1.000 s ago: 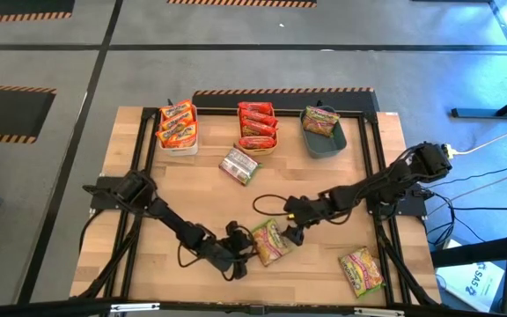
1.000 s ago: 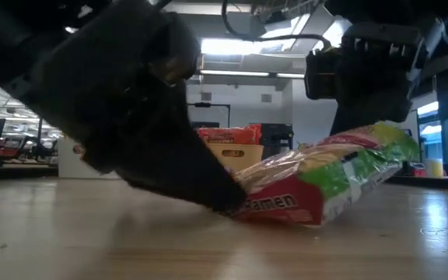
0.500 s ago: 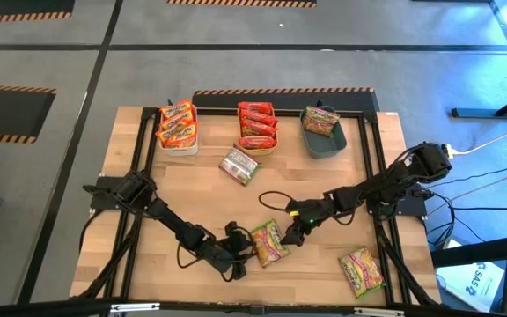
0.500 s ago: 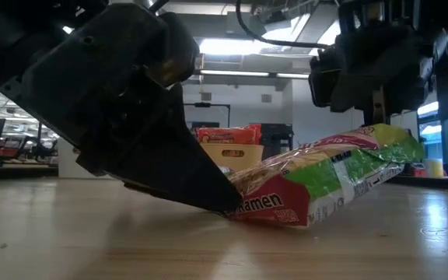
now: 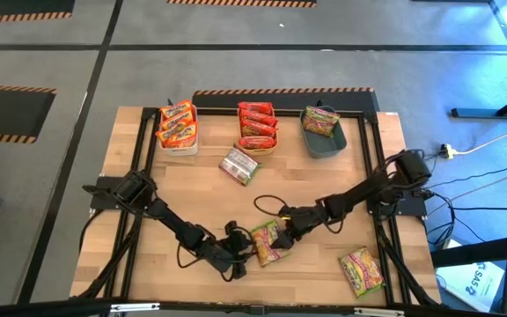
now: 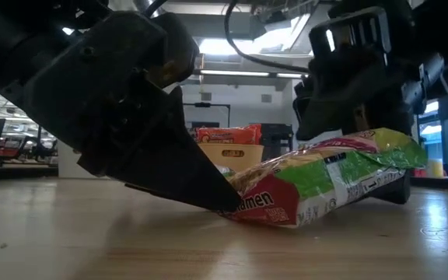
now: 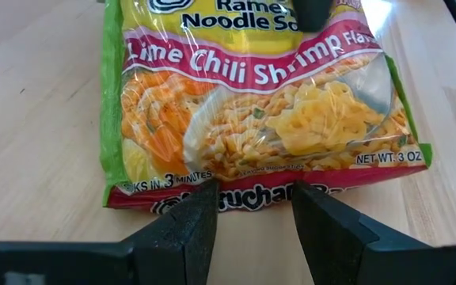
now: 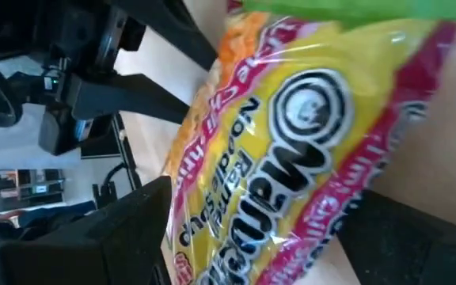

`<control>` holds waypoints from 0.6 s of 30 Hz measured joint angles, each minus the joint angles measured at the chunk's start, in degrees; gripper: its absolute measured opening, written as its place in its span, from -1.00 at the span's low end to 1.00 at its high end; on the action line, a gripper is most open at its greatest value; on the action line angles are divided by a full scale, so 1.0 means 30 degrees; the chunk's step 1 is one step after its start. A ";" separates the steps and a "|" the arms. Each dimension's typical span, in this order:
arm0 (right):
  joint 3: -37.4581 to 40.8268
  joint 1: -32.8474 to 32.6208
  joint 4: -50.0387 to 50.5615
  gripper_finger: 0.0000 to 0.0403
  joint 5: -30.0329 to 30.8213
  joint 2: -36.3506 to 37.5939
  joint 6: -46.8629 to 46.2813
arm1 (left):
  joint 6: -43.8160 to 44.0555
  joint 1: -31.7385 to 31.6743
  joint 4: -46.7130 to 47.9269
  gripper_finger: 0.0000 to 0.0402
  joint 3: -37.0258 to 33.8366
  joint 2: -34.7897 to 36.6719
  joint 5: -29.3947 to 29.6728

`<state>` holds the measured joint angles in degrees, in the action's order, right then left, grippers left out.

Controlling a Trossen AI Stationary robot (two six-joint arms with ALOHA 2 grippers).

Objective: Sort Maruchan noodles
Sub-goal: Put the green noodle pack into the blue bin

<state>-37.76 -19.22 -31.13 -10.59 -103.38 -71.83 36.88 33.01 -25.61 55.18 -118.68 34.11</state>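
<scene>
A green-edged yellow and red ramen packet [image 5: 267, 241], labelled Lime Chili Shrimp, lies near the table [image 5: 201, 194] front, one end tilted up. The left claw [image 7: 252, 226] sits part open at its red lower edge. The right claw [image 5: 290, 227] straddles the opposite end, jaws spread wide.

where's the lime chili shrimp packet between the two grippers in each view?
High: lime chili shrimp packet, bottom centre.
Low: centre-right, far end raised.
Left wrist: fills upper frame.
Right wrist: fills centre.
Shared landmark: left gripper at its near edge.
</scene>
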 joint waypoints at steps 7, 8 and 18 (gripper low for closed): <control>-0.1349 -0.0015 -0.0645 0.63 0.0189 -0.1320 0.0503 | -0.0009 -0.0085 0.0018 -0.21 0.0000 -0.0003 0.0065; -0.1457 -0.0009 -0.0680 0.60 0.0167 -0.1409 0.0648 | -0.0015 -0.0087 0.0029 -0.21 0.0000 -0.0003 0.0065; -0.1524 0.0036 -0.0567 -0.15 0.0240 -0.1457 0.2888 | -0.0422 -0.0090 0.0219 -0.21 0.0000 0.0162 -0.0189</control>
<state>-42.33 -19.11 -32.83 -9.87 -107.76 -63.17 35.62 32.74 -24.95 55.18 -118.20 33.54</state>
